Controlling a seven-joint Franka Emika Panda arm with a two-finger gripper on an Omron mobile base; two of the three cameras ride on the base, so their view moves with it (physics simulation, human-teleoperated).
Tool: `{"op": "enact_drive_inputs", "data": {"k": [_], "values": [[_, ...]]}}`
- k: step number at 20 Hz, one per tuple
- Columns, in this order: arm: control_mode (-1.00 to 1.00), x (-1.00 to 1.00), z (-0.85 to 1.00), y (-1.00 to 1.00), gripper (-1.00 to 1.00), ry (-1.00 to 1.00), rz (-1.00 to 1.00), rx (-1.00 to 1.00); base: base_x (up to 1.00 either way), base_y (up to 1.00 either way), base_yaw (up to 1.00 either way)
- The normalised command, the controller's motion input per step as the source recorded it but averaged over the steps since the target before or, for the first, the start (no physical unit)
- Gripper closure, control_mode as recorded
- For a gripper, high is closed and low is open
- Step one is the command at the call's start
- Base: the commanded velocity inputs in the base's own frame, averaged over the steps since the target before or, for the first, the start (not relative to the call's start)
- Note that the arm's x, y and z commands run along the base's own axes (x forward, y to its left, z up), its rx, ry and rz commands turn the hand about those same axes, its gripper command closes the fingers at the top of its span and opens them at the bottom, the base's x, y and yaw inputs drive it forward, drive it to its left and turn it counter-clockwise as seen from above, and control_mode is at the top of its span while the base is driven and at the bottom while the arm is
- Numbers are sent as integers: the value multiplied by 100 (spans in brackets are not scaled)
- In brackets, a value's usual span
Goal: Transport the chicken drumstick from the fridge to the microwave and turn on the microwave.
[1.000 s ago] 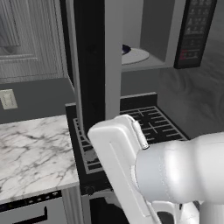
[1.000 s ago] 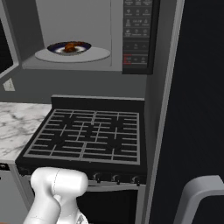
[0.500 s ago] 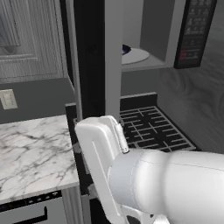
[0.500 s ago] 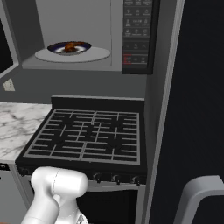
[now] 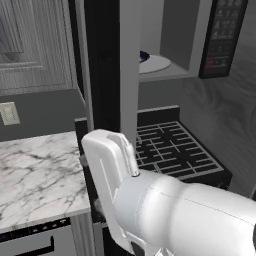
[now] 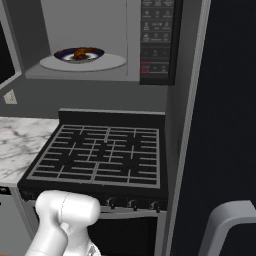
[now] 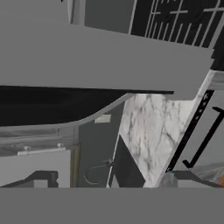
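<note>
Item: small reddish-brown glossy chicken drumstick, lying on a dark-rimmed plate inside the wide silver-framed microwave, door open, at eleven o'clock of the right base view. Gripper spread wide, grasping nothing. Transport done by the look of it; door closing and start on the black button panel remain.

White arm folded low, pincer jaws spread wide
</note>
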Motion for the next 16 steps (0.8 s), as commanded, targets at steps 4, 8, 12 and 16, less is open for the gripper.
{"op": "enact_drive_inputs", "data": {"k": [4, 8, 12, 16], "values": [[-100, 22, -7, 0, -100, -8, -2, 1, 0, 0, 0], [-100, 27, -2, 3, -100, -8, -1, 2, 0, 0, 0], [-100, 29, 0, 22, -100, -11, -5, 5, 0, 0, 0], [-100, 22, 0, 21, -100, -7, -9, 7, 0, 0, 0]]}}
